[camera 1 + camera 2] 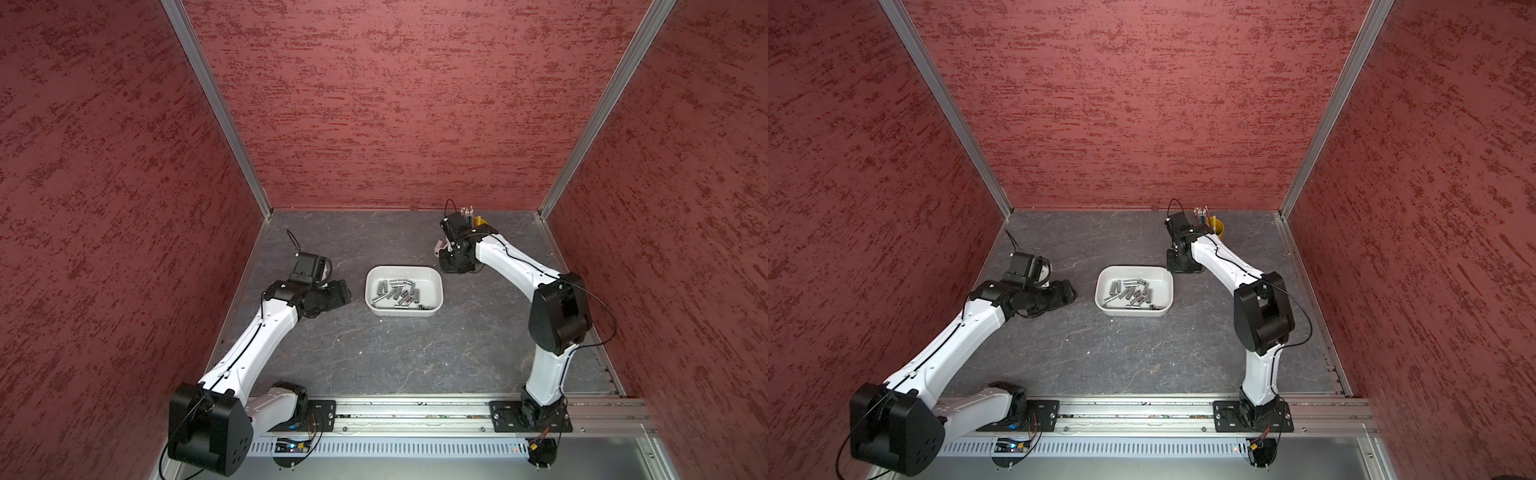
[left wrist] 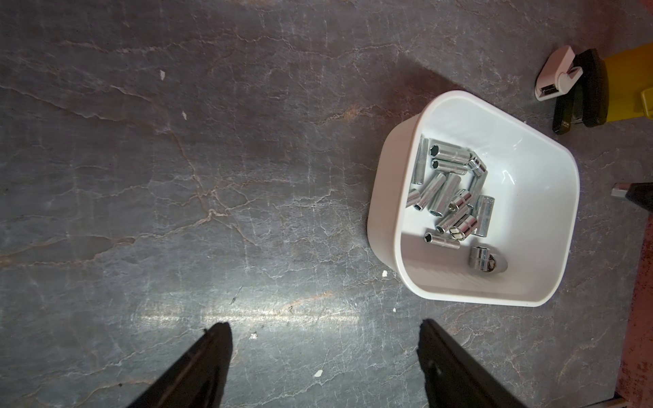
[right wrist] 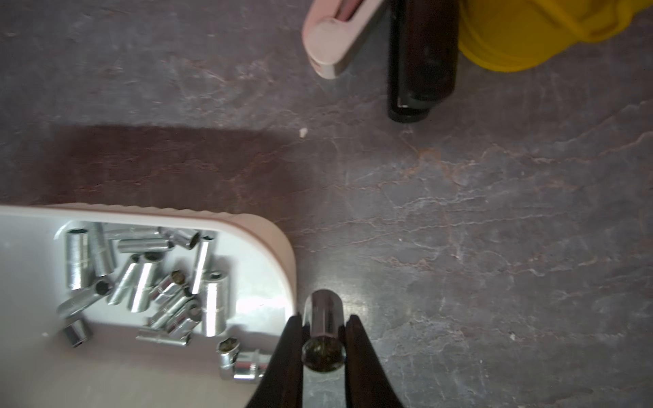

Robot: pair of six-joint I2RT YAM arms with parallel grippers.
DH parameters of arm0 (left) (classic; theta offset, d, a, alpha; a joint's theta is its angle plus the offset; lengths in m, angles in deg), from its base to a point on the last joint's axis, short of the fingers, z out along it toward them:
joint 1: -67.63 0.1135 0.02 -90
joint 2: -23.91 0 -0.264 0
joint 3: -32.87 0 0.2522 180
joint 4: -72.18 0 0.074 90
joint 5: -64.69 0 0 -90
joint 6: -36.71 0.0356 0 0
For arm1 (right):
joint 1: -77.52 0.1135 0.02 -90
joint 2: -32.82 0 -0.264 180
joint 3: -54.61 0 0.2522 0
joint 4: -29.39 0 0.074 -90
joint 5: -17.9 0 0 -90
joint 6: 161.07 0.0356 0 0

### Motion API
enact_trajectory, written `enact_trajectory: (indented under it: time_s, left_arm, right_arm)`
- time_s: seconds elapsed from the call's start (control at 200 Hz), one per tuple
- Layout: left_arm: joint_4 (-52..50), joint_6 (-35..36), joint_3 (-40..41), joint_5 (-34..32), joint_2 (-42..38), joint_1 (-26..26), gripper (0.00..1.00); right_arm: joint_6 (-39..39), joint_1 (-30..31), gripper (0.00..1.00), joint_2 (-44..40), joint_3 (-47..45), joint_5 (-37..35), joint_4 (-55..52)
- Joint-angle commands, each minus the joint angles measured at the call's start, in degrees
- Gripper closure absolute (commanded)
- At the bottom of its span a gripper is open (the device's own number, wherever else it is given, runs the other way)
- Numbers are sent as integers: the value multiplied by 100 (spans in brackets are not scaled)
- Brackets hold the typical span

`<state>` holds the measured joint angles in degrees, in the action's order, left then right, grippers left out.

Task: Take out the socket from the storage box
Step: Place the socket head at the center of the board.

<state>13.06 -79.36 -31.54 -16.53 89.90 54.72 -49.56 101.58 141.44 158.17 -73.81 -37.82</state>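
The right pincer [image 3: 324,319] is pinching a shiny metal socket [image 3: 323,332] lengthwise between its two black fingers, with the socket's open end facing the wrist camera. This socket is outside the white storage box [image 3: 272,229], just beside the box's rounded corner and over the bare grey table [image 3: 494,247]. It does not touch the table. In both top views the right arm's tip sits just beside the box's [image 1: 430,286] far corner on that arm's side. Inside the box lies a loose heap of sockets [image 2: 452,197], and a short socket [image 2: 478,256] rests apart from the heap, near a wall of the box. The left pincer [image 2: 323,325] is spread wide with nothing between its fingers. It hovers over the table near the box, on the side away from the right arm, and does not touch the box. A small white stapler [image 3: 335,39], a black stapler [image 3: 420,60] and a yellow bucket [image 3: 530,31] sit close together, a little beyond the box's far corner.
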Motion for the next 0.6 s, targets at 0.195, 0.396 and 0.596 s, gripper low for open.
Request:
enact_trajectory:
  time_s: [0.195,0.396,0.596]
  left_arm:
    - [64,49,47,-82,58,-44,14]
    - [48,49,52,-100,56,-71,14]
    - [60,45,73,-139,81,-105,12]
  right_arm:
    - [-96,-195,82,452,-269,-5,434]
    - [-76,-192,82,741,-261,75,534]
    - [-61,-191,80,908,-226,72,560]
